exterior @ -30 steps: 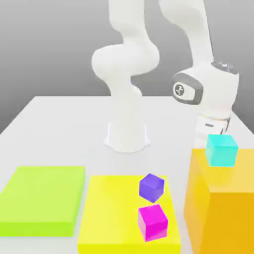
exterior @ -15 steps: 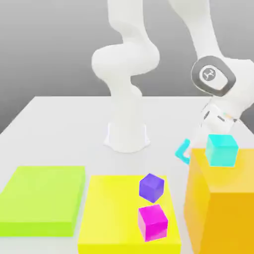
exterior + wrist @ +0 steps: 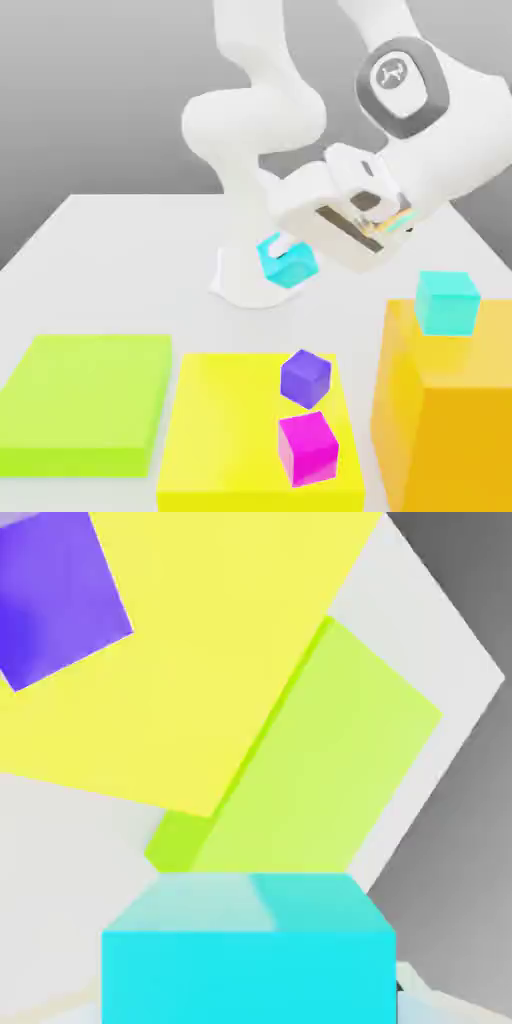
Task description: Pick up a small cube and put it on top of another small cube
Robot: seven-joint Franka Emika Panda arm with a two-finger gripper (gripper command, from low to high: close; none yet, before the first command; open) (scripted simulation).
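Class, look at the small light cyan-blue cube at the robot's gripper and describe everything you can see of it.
The small cube is plain, smooth and light cyan-blue, with flat unmarked faces and sharp edges. It hangs tilted in the air, clamped in the shut gripper, above the white table and in front of the arm's base. It touches nothing but the gripper. In the hand view it sits close before the camera.

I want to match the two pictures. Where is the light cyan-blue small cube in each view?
Exterior view: the small cube is held in the gripper, in the air before the arm's base, above the white table.
Hand view: the small cube is close to the camera.
Shared landmark: the purple cube on the yellow pad.
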